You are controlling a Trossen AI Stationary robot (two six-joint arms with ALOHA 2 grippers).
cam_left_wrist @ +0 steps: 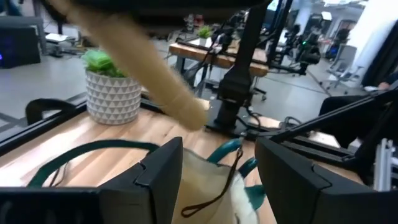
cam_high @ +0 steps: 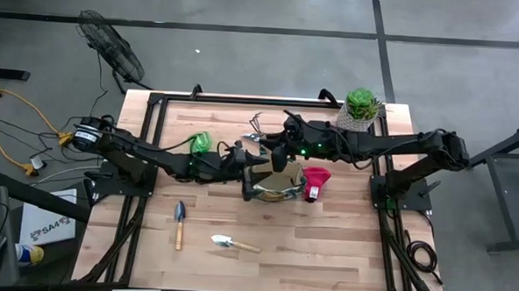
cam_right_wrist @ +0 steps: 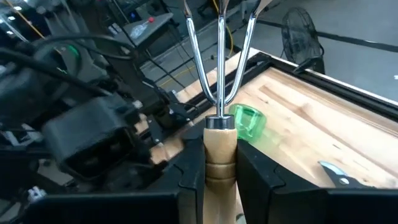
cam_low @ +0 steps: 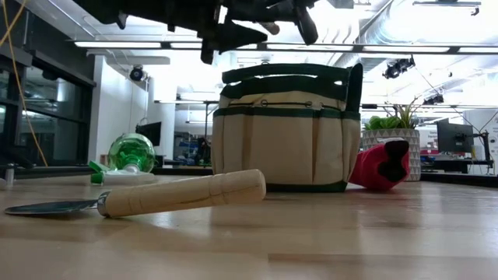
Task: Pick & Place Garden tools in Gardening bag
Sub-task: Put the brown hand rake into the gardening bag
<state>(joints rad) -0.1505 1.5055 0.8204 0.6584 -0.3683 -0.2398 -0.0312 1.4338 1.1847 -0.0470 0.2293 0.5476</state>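
We see two matte black arms, the left arm [cam_high: 145, 154] and right arm [cam_high: 391, 144], built of chunky jointed segments with small green indicator lights glowing near the wrists. Each end effector carries two blocky, angular dark fingers [cam_left_wrist: 155, 177] (plain plastic, no markings visible). Black cabling runs along the links.

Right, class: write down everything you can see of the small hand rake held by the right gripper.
The hand rake has three shiny chrome prongs that fan out from a metal collar, set into a pale, turned wooden handle. The right gripper is shut on that handle just below the collar, its dark fingers pressing either side. The rake is lifted clear of the table, above the gardening bag; its handle end shows over the bag's opening in the left wrist view.
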